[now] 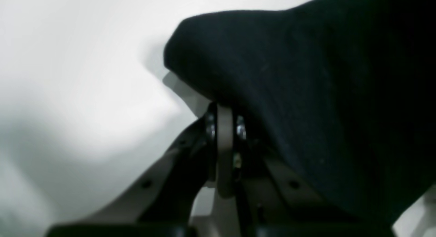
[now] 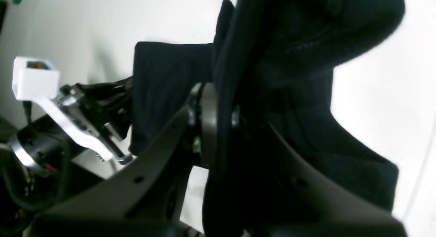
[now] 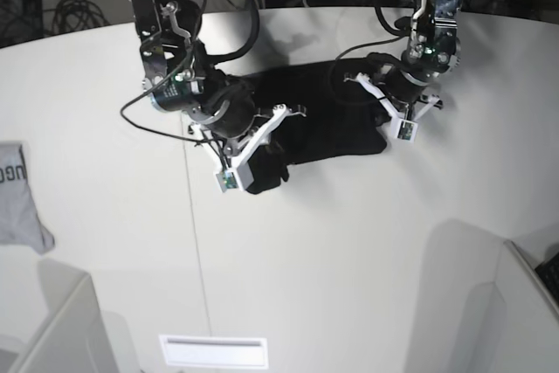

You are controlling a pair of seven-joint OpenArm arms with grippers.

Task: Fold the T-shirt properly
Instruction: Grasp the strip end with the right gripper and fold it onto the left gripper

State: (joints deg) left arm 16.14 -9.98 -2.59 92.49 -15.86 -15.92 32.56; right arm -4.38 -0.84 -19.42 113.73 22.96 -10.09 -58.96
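The black T-shirt lies bunched on the white table between my two arms, lifted at both ends. In the base view my right gripper grips its near left end, and my left gripper holds its right end. Up close, the left gripper has its fingers pressed together, with the black cloth coming out of their tips and draping to the right. A thick fold of cloth runs between the fingers of the right gripper, which is shut on it. No print shows.
A small grey garment with dark lettering lies at the table's left edge. White panels stand at the near left and near right. The left arm's white camera mount shows in the right wrist view.
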